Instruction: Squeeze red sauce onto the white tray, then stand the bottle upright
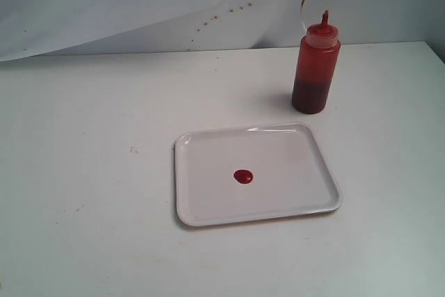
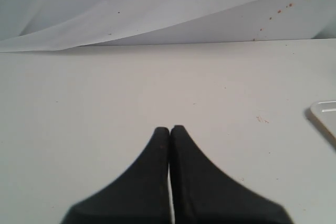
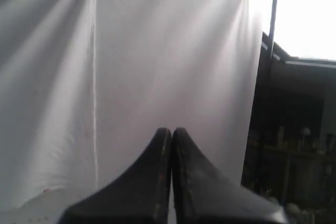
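A little blob of red sauce (image 1: 243, 177) sits in the middle of the white tray (image 1: 208, 203) on the counter (image 1: 83, 172), the bottle (image 1: 316, 67) stands up straight near the tray's far corner, and the left pincer (image 2: 169, 129) and right pincer (image 3: 171, 130) are both pressed together, holding nothing.

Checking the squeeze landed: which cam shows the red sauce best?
Exterior view: the red sauce lies unobstructed near the middle of the white tray. The left wrist view catches only a corner of the tray, no sauce. The right wrist view faces the white backdrop and shows neither.
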{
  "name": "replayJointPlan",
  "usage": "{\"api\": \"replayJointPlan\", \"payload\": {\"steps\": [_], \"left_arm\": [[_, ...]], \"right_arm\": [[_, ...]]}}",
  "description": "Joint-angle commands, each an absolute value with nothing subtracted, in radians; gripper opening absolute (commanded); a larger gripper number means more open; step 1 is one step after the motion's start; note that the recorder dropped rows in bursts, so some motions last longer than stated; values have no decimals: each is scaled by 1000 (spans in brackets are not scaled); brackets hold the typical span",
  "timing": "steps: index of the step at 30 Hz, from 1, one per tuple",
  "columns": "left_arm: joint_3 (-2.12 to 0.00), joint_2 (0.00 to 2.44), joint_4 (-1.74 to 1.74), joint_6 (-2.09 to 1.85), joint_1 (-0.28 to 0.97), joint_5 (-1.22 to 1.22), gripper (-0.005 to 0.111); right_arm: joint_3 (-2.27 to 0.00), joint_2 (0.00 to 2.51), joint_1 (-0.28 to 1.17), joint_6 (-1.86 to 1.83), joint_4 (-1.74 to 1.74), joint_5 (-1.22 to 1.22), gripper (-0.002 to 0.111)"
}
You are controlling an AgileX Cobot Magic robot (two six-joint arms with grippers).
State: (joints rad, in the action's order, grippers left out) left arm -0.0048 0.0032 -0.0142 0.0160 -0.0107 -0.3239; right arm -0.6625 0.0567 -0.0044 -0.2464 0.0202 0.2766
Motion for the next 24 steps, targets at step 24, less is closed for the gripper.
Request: {"api": "replayJointPlan", "payload": {"steps": [24], "left_arm": [[0,0,-17,20,-13,-318,0]], "right_arm": [[0,0,-13,-93,-23,200,0]]}}
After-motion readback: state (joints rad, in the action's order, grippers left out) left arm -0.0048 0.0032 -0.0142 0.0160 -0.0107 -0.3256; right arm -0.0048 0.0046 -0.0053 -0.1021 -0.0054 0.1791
